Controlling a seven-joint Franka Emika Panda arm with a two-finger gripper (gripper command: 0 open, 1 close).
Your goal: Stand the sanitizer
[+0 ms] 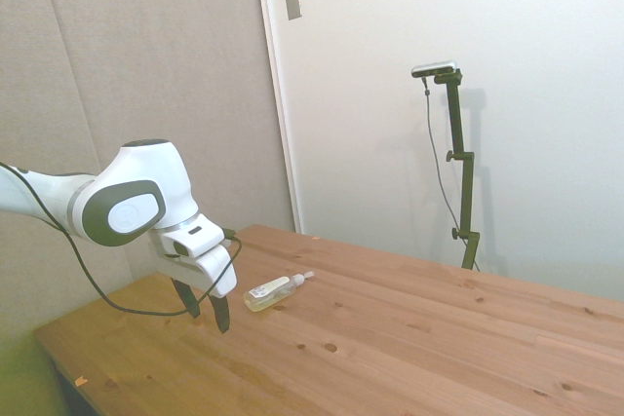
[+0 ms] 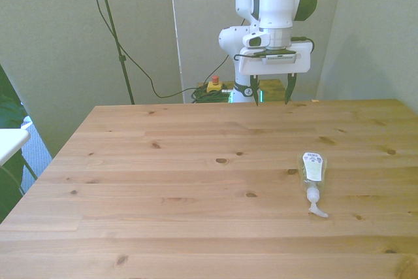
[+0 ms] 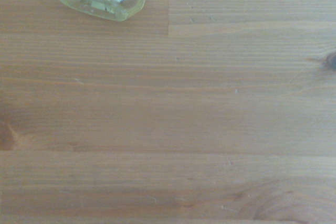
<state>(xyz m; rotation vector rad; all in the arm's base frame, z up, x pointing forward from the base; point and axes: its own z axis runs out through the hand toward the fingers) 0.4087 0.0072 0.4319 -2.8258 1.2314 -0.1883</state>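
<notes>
Flat on the table (image 2: 163, 181) lies the sanitizer (image 2: 312, 173), gripper (image 2: 269, 91) hanging open, well apart; a pinch on that slick clear body could squirt it away.

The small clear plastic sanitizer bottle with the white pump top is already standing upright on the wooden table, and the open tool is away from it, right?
Not quite. The small clear plastic sanitizer bottle lies on its side on the wooden table, as the front view shows. The rest holds: the tool is open and apart from it.
</notes>
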